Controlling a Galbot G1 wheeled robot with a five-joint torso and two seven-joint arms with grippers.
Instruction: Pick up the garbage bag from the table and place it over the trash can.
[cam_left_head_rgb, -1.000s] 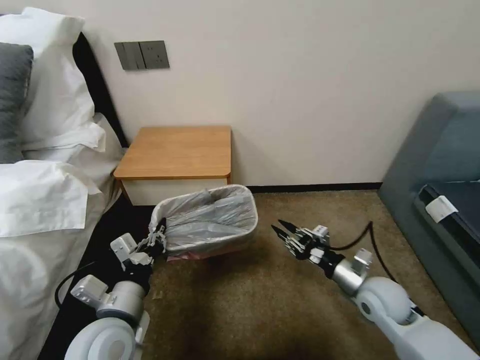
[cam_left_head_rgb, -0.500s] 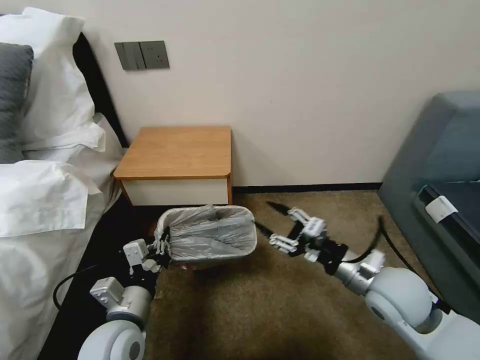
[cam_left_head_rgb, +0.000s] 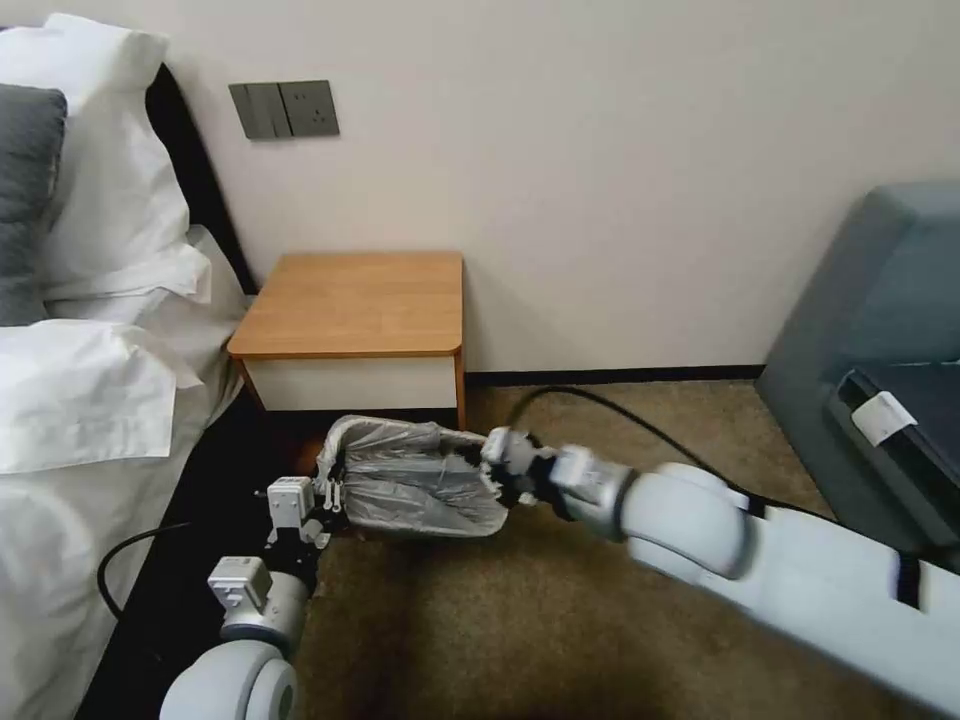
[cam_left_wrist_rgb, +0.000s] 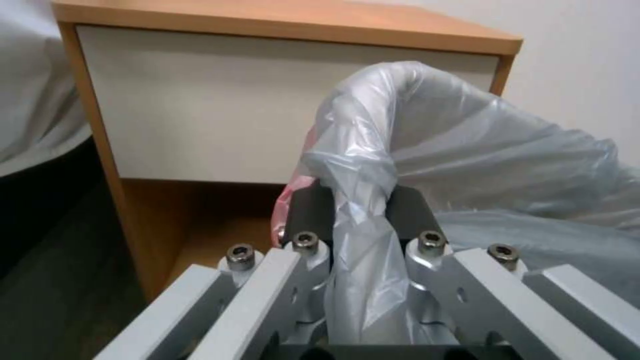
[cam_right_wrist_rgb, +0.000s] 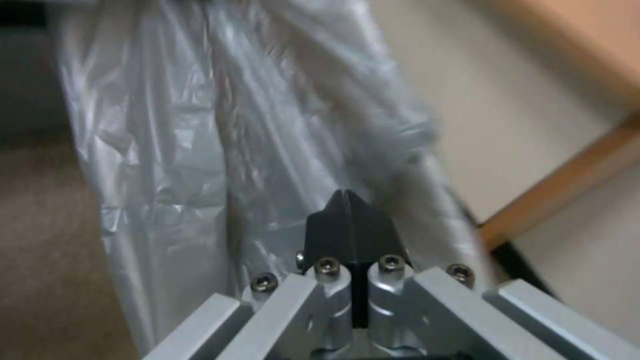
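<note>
My left gripper (cam_left_head_rgb: 335, 492) still pinches the bag (cam_left_head_rgb: 420, 480) at the can's (cam_left_head_rgb: 440, 528) left rim. In 1 s my right gripper (cam_left_head_rgb: 497, 462), jaws closed and empty, swung in from the carpet to the right rim; bag nearly seated.

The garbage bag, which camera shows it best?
The head view: the whole garbage bag sits over the trash can with the left gripper and right gripper at its ends. The left wrist view shows a bunched fold pinched in the left gripper. The right wrist view shows crinkled film beyond the shut right gripper.
</note>
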